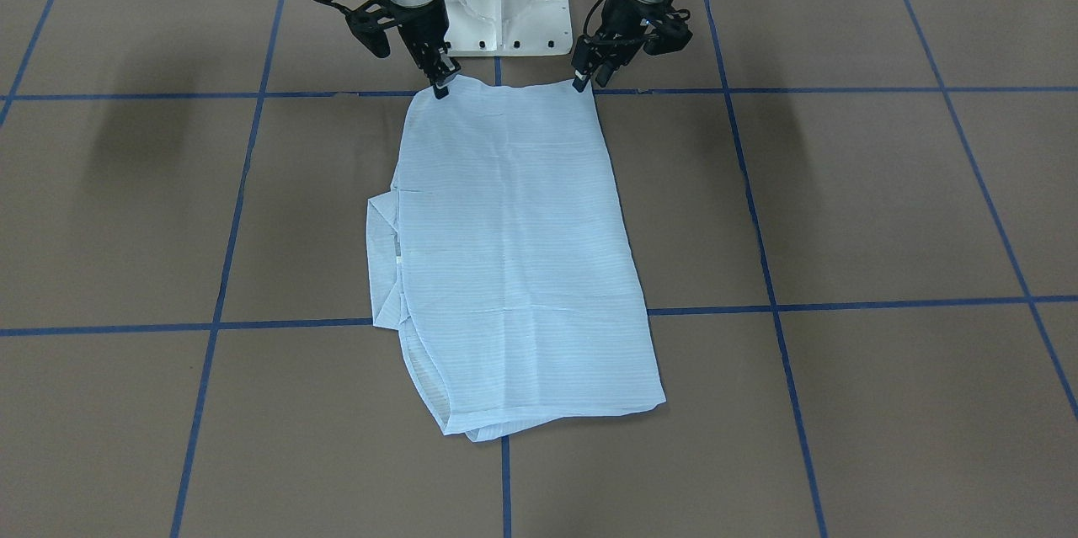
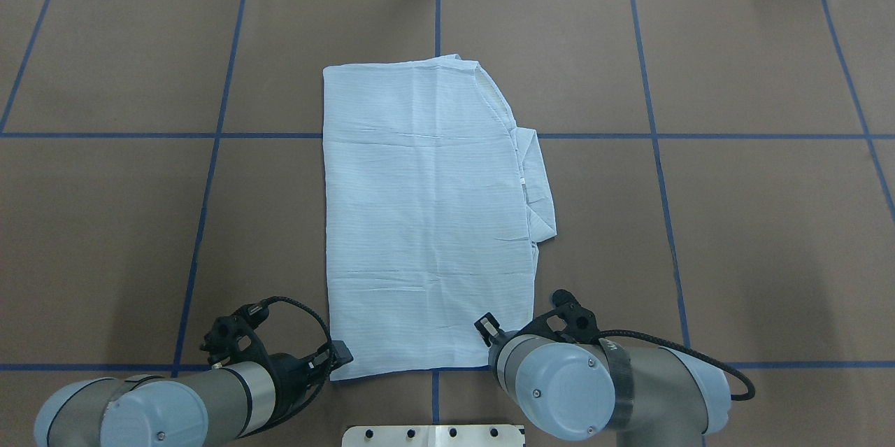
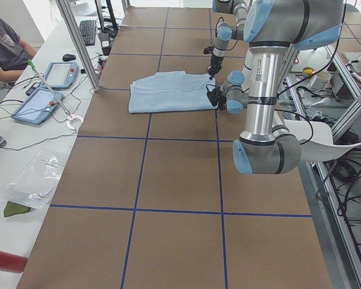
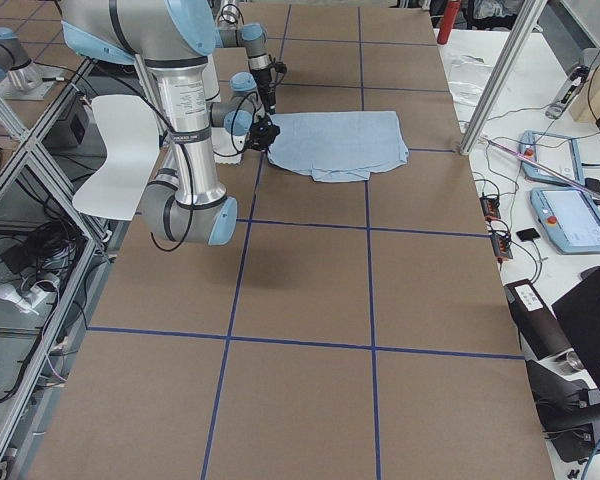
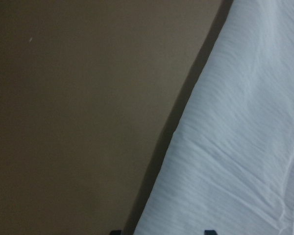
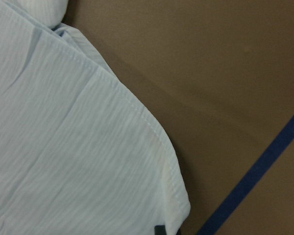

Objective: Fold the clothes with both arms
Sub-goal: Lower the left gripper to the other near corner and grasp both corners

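Folded light blue shirt (image 1: 514,252) lies flat on the counter (image 1: 842,201), one short edge just before the white base (image 1: 505,7).
Sleeves are hidden in the fold; a flap (image 1: 383,260) juts out on the robot's right. The left gripper (image 1: 579,83) straddles one near corner, fingertips apart. The right gripper (image 1: 442,89) meets the other, pinching it.

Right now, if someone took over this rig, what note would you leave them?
Left pincer: open, tips straddling the edge of the shirt at one robot-side corner.
Right pincer: at the other robot-side corner; closed on the cloth.
Shirt: flat on the table, already folded into a long panel.
Left to do: probably grip the left corner too and fold toward the far end.
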`<state>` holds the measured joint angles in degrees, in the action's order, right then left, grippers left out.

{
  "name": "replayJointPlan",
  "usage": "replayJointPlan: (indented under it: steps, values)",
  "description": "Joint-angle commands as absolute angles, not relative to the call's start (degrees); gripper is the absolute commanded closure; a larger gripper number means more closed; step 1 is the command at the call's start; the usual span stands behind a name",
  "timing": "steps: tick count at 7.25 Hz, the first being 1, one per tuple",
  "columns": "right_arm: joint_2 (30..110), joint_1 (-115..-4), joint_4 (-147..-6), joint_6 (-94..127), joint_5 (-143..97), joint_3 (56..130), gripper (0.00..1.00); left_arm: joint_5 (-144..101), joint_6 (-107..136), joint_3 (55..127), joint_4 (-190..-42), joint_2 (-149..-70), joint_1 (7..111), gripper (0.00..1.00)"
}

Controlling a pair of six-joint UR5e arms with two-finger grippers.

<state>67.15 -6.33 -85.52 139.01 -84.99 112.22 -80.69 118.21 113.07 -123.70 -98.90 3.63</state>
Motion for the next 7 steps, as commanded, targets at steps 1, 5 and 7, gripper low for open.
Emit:
replayJointPlan:
  steps: [1,5,7]
  values:
    - [67.06,-6.33,-85.52,138.96,-84.99,112.24,1.0,-80.68,118.56,113.03,-122.7,-99.23,2.9,0.5]
    - [67.24,-6.42,-85.52,138.96,-84.99,113.03,1.0,-80.6,119.53,112.94,-122.7,-99.14,2.46,0.72]
    - [67.24,-6.42,-85.52,138.96,-84.99,112.94,1.0,-80.6,119.53,113.03,-122.7,-99.23,2.55,1.0]
